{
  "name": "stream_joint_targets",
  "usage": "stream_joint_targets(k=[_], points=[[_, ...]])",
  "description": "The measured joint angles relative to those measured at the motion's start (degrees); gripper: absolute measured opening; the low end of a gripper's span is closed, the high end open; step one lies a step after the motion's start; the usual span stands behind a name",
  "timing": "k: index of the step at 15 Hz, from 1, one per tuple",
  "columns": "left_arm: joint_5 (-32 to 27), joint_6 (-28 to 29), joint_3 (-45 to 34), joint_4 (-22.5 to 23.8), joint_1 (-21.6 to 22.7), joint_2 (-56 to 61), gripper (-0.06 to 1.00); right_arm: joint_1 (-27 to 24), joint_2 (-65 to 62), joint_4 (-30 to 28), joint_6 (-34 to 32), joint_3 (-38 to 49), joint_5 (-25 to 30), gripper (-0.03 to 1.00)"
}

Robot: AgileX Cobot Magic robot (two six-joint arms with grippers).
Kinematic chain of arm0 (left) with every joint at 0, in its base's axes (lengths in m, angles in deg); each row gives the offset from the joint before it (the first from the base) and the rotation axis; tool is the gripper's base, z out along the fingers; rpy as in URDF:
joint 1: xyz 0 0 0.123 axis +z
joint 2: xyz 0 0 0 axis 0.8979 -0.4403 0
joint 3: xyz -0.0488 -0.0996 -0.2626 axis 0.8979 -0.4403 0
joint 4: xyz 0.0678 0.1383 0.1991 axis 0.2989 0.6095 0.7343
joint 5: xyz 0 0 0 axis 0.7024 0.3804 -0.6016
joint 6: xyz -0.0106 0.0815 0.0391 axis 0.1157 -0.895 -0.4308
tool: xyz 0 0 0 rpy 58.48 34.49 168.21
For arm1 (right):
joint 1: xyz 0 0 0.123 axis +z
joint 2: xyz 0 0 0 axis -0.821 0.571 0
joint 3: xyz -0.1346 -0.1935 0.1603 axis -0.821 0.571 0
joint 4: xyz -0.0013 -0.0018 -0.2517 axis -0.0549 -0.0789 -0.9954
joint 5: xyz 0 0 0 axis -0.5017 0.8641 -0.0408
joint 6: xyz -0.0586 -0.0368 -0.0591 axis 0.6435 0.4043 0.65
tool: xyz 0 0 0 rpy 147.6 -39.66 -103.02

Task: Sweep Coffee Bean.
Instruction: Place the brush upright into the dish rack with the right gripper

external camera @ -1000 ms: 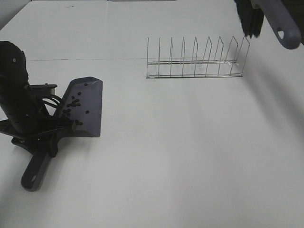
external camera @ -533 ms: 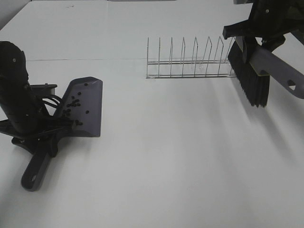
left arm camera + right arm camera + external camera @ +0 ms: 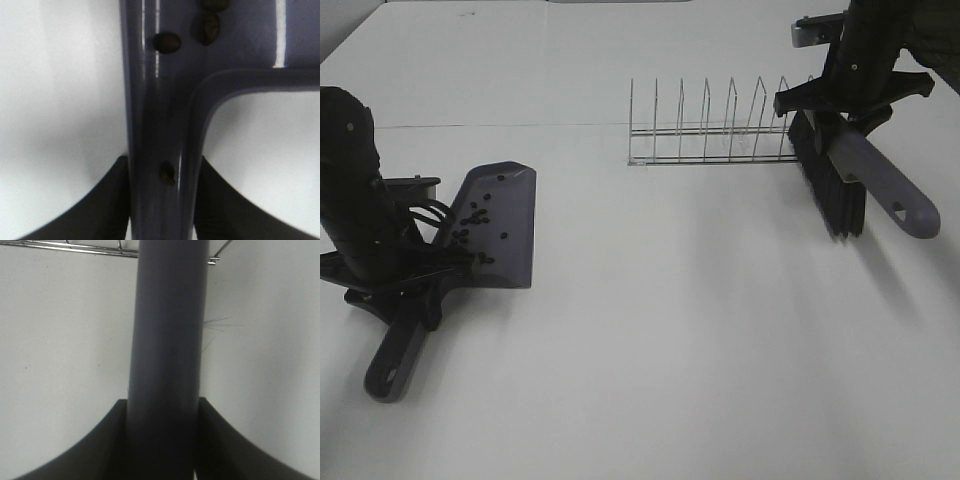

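Found left gripper [image 3: 416, 287] clenched on the handle of the dustpan [image 3: 508, 225], fingers [image 3: 100, 217] pressed to either side of it in the wrist view. Saw the pan lying on the table [image 3: 650, 360] at far left, wide lip turned toward the middle. Noted the beans [image 3: 473, 215] inside the pan, bunched toward the handle end, with one lodged in the handle's groove right between the fingers. Spotted none loose on the table in the high view, so judged the sweeping itself as good as done.

Passed the wire rack [image 3: 720, 135] standing near the back, well apart from the pan.

Found right gripper [image 3: 845, 120] clamped on the brush [image 3: 870, 175], bristles hanging down just beside the rack's right end. Could not tell whether the tips touched the table.

Judged these the likely faults:
- Would spill beans over the lip if the pan got lifted nose-down or jerked.
- Might lose the bean in the groove first, since nothing walled it in there.
- Could snag bristles on the rack's wires, or shove the light rack, if the brush swung leftward from so close.
- Might let the brush twist in the grip, held as it was on a smooth round handle.
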Motion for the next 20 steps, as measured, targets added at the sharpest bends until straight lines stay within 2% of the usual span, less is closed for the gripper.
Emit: stream_joint_targets(k=[3, 7, 11, 15, 16, 19, 20], points=[[0.0, 0.0, 0.0, 0.0, 0.0, 0.0, 0.32, 0.0, 2.3, -0.6, 0.2, -3.1, -3.4, 0.28], [0.0, 0.0, 0.0, 0.0, 0.0, 0.0, 0.32, 0.0, 5.2, -1.9, 0.2, -8.5, -5.4, 0.28], [-0.1, 0.0, 0.0, 0.0, 0.0, 0.0, 0.32, 0.0, 7.0, -1.9, 0.2, -9.3, -9.8, 0.28], [-0.1, 0.0, 0.0, 0.0, 0.0, 0.0, 0.32, -0.1, 7.5, -3.8, -2.2, -9.3, -10.6, 0.28], [-0.1, 0.0, 0.0, 0.0, 0.0, 0.0, 0.32, 0.0, 7.5, -4.7, -3.9, -9.3, -10.9, 0.3], [-0.1, 0.0, 0.0, 0.0, 0.0, 0.0, 0.32, -0.1, 7.3, -7.4, -6.8, -9.3, -10.9, 0.61], [-0.1, 0.0, 0.0, 0.0, 0.0, 0.0, 0.32, -0.1, 7.0, -7.6, -6.8, -9.3, -11.0, 0.67]])
